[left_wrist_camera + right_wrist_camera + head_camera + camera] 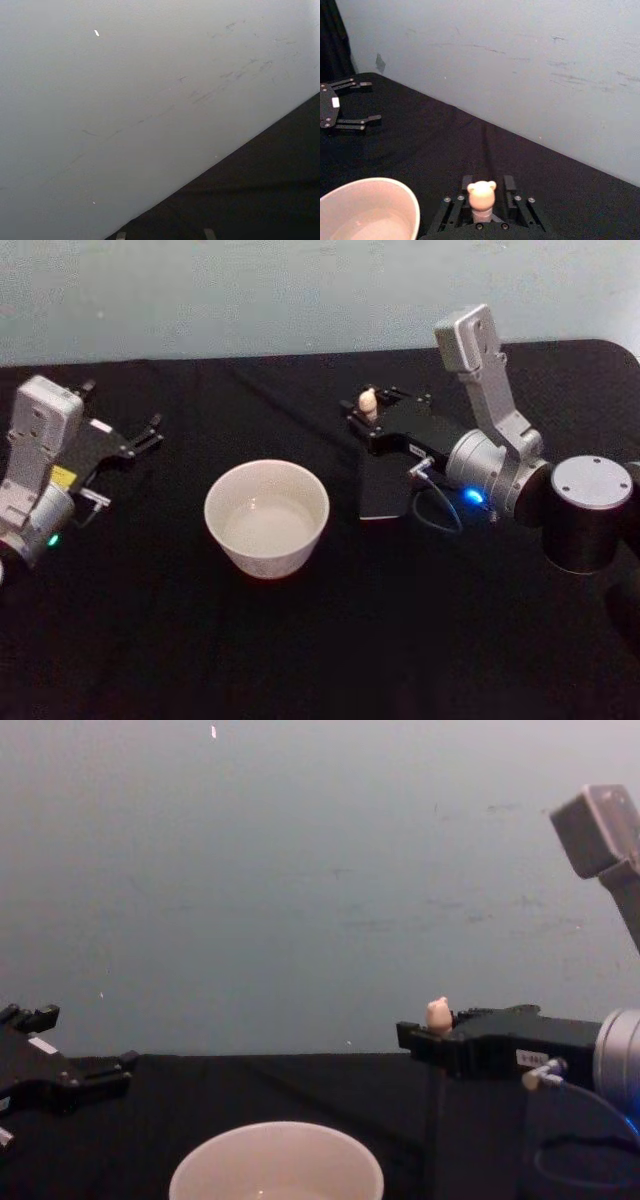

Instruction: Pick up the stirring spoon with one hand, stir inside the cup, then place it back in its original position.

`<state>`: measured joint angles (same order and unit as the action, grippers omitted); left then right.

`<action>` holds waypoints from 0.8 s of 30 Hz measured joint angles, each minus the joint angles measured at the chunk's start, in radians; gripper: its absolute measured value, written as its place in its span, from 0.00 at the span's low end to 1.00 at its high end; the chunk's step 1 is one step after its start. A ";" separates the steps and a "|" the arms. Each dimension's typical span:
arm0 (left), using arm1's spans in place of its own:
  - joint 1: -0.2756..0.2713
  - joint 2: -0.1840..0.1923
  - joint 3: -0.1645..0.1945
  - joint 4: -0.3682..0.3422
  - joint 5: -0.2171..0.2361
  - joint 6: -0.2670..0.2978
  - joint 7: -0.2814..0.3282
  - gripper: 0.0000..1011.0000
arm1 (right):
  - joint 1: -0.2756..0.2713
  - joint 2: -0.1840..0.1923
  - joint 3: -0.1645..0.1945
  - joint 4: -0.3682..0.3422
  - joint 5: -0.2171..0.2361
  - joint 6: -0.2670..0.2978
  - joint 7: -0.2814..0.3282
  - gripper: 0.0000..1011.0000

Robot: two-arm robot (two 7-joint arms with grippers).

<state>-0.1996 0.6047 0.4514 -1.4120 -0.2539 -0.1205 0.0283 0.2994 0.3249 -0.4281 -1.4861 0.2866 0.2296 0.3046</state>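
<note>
Jaws of right gripper [487, 181] spread around stirring spoon [481, 195] knob, unclamped; left gripper [122, 412] parked, likewise spread, beyond cup [267, 517]; lift, stir, return to holder box [385, 490] pending

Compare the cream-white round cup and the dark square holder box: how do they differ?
The cream-white round cup is wide and pale; the dark square holder box is narrower and blends into the black cloth. The cup stands uncovered; the holder sits under the right gripper, at the peach-knobbed spoon. Both stand upright. Left gripper parked left, open.
</note>
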 joint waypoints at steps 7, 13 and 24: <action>0.000 0.000 0.000 0.000 0.000 0.000 0.000 0.99 | 0.000 0.000 0.000 0.000 0.001 0.000 0.000 0.20; 0.000 0.000 0.000 0.000 0.000 0.000 0.000 0.99 | 0.000 0.000 0.000 0.000 0.001 0.000 0.000 0.19; 0.000 0.000 0.000 0.000 0.000 0.000 0.000 0.99 | -0.021 -0.007 0.030 -0.037 0.015 -0.004 0.012 0.19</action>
<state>-0.1995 0.6046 0.4514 -1.4120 -0.2540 -0.1205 0.0283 0.2781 0.3175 -0.3978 -1.5229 0.3015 0.2260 0.3166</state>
